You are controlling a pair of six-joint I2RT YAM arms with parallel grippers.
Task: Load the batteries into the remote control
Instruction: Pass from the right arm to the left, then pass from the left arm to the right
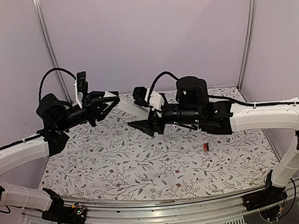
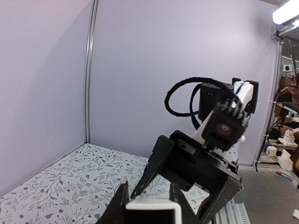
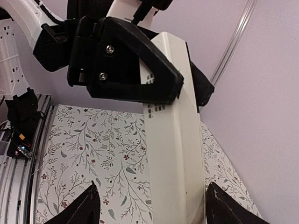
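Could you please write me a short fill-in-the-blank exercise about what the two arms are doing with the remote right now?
1. The left gripper holds the white ____ in the air above the table.
2. The right gripper has its fingers ____, one on each side of the bar.
3. A battery lies on the table on the ____ arm's side.
Missing words: remote control; open; right.

Remote control [image 2: 154,213], apparently in left gripper [image 2: 148,204]
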